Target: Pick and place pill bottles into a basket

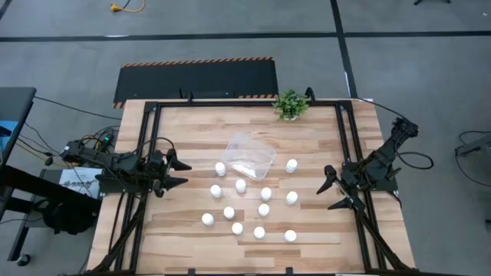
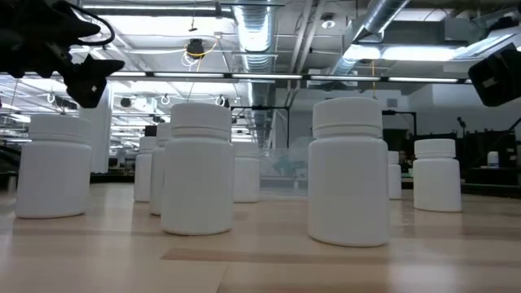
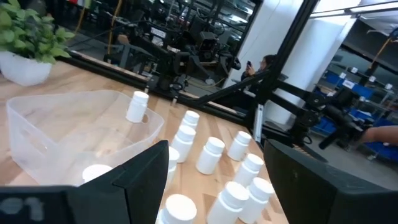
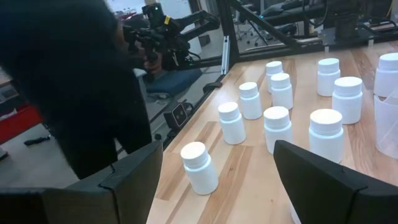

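Grey concrete floor (image 1: 69,46) with dark seam lines, black hazard-striped mat (image 1: 196,80) behind the wooden table (image 1: 192,126). Ceiling ducts (image 2: 252,32), strip lights (image 2: 423,53); person (image 3: 264,65) beyond.

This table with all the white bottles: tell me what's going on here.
Nothing is being handled yet. About a dozen small white capped pill bottles stand scattered on the wooden table, and the clear plastic rectangular basket among them looks empty. The left gripper waits at the table's left side and the right gripper at its right side, both with jaws open and holding nothing. A small green potted plant sits at the far edge.
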Controlling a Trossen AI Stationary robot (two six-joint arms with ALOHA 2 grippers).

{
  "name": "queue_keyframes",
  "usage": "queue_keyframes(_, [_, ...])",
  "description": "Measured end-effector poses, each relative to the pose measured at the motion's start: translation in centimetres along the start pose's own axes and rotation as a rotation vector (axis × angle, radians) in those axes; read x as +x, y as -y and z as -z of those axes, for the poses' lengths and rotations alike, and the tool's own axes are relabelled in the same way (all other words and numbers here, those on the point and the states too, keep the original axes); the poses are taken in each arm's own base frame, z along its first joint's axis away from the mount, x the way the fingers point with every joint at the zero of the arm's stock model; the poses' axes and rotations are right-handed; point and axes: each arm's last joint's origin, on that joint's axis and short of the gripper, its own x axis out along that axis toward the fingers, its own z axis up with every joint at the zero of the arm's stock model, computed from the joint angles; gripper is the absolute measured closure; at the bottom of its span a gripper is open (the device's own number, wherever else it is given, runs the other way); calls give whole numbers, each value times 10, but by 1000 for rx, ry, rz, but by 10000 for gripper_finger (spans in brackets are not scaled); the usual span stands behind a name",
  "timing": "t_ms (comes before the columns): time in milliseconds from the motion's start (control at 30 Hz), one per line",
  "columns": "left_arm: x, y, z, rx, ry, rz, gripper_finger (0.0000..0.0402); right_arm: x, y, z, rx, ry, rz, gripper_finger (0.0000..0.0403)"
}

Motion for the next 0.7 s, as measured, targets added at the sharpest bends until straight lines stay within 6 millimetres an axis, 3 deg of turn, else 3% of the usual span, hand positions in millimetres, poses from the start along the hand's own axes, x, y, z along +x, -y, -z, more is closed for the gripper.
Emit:
queue_keyframes(433, [0, -1, -1, -18, 16, -28, 150, 0, -1, -2, 19, 37, -9, 101])
queue_keyframes(533, [0, -1, -1, -71, 17, -28, 150, -1, -4, -17, 149, 179, -57, 101])
queue_keyframes(700, [0, -2, -2, -326, 51, -65, 150, -10, -10, -41, 360, 416, -178, 101])
